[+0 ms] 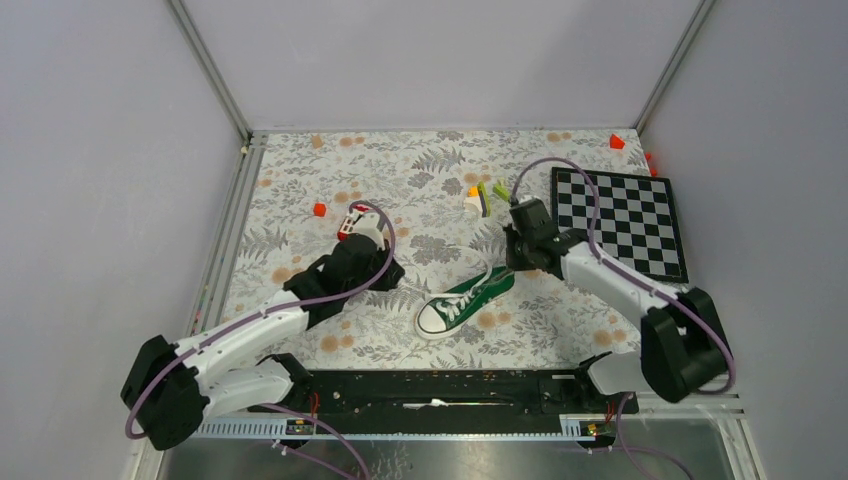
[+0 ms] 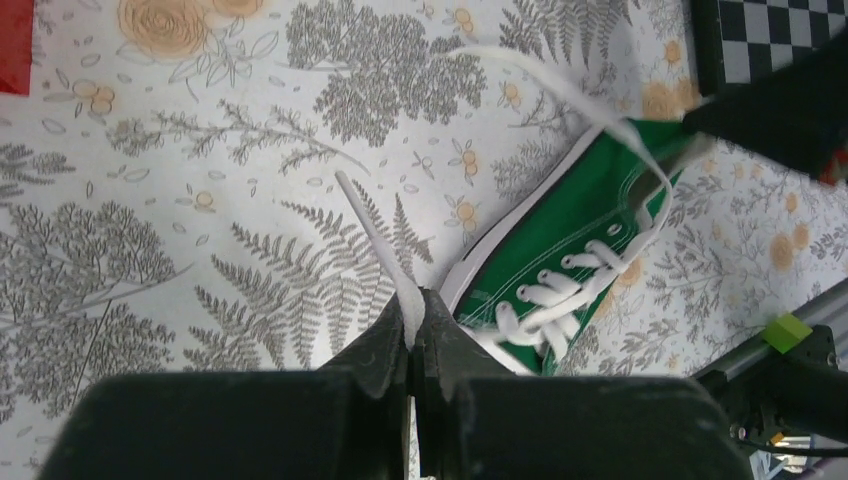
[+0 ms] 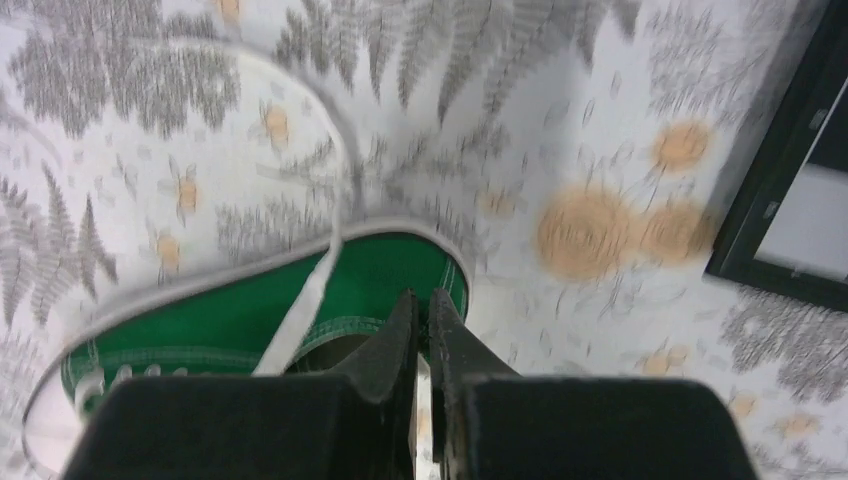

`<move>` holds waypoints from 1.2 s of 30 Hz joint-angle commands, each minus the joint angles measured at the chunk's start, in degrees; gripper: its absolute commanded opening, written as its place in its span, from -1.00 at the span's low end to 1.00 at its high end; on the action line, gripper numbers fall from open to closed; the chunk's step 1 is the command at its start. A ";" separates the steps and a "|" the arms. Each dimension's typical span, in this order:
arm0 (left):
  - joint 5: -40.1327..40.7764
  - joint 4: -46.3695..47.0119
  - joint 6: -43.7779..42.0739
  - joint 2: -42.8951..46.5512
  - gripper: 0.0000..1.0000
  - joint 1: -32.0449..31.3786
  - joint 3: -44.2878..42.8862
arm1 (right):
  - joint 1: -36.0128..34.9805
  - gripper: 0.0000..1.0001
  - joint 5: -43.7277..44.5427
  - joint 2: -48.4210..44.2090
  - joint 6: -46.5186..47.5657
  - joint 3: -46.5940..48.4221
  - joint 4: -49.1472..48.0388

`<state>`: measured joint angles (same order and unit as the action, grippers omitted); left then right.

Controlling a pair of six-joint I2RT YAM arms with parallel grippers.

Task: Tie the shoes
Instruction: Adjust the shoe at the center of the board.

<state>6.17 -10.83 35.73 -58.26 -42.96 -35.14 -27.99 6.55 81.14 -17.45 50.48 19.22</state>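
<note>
The flower-patterned bench [image 1: 300, 170] has the green shoe [image 1: 470, 297] lying near its middle. The toe points toward the arms' bases and the heel toward the chessboard [image 1: 620, 222].

The tying looks barely begun. The shoe is laced through its eyelets, but I see no knot or bow.

The left gripper [image 2: 412, 318] has its jaws pinched shut on one lace [image 2: 370, 235], just beside the shoe's toe end, with the tip poking out past them. The right gripper [image 3: 424, 318] hangs over the heel opening, its jaws drawn nearly together. I can't tell whether they pinch anything. The other lace [image 2: 560, 85] trails off across the cloth in a loose curve. Crossing, looping and pulling tight are all left, I'd say.

For room, walls close in the left, back and right sides, and a black rail [image 1: 440, 390] runs along the near edge. The chessboard sits close beside the right arm. A red-and-white block [image 1: 350, 221] is near the left arm, and small coloured blocks [image 1: 481, 196] lie behind the shoe. The cloth between shoe and rail is open.
</note>
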 commanded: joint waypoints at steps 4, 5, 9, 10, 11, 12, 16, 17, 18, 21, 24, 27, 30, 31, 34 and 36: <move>-1.77 7.33 -2.72 -7.94 -1.00 2.11 -9.54 | -0.40 -1.00 -11.41 -14.55 -4.87 -12.19 9.10; -2.01 7.50 -3.10 -8.87 -1.00 2.42 -10.77 | -0.44 -1.00 -13.09 -17.34 -5.93 -13.22 9.67; -2.72 7.92 -4.69 -12.58 -1.00 3.41 -15.55 | -3.73 -1.00 -16.93 -23.84 -10.88 -16.11 11.15; -3.04 7.82 -5.17 -13.70 -1.00 3.63 -16.98 | -5.32 -1.00 -16.88 -25.13 -12.26 -16.56 11.64; -3.14 7.70 -5.55 -14.65 -1.00 3.86 -18.19 | -7.20 -1.00 -16.84 -26.04 -13.83 -17.04 11.78; -3.29 7.64 -5.86 -15.73 -1.00 3.94 -19.50 | -9.23 -1.00 -16.80 -26.93 -15.82 -17.69 11.69; -4.23 7.19 -6.63 -18.94 -1.00 4.15 -24.00 | -17.01 -1.00 -17.09 -29.64 -23.78 -19.12 8.57; -4.35 7.10 -6.63 -19.40 -1.00 4.22 -24.84 | -18.48 -1.00 -17.06 -30.13 -25.56 -19.39 7.72; -4.55 6.89 -6.63 -19.82 -1.00 4.29 -25.70 | -19.99 -1.00 -16.99 -30.49 -27.18 -19.59 6.69; -4.94 6.21 -6.79 -20.64 -1.00 4.31 -27.81 | -24.86 -1.00 -16.59 -30.92 -31.38 -19.90 3.12; -4.85 4.95 -6.99 -19.88 -1.00 4.37 -28.32 | -29.45 -1.00 -17.15 -28.31 -34.06 -19.96 -0.88; -4.64 3.00 -6.39 -16.77 -1.00 4.35 -25.75 | -32.80 -1.00 -17.87 -24.41 -34.95 -19.41 -4.31; -4.48 0.15 -3.39 -10.85 -1.00 4.35 -20.04 | -33.27 -0.89 -15.64 -22.17 -32.46 -17.34 -3.51; -4.49 -1.43 -2.05 -8.61 -1.00 4.34 -18.15 | -33.29 -0.45 -12.97 -22.29 -31.08 -16.16 -1.87; -5.82 -3.49 2.70 -1.13 -1.00 3.93 -10.72 | -33.05 0.16 -3.47 -23.09 -26.67 -11.89 2.90; -5.60 -4.39 5.75 4.22 -1.00 3.30 -5.48 | -32.09 0.28 1.69 -22.82 -23.83 -9.41 4.41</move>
<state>1.50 -13.02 34.68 -62.70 -39.07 -47.99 -60.80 -3.57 58.98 -47.22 34.89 20.10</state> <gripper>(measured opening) 0.011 0.594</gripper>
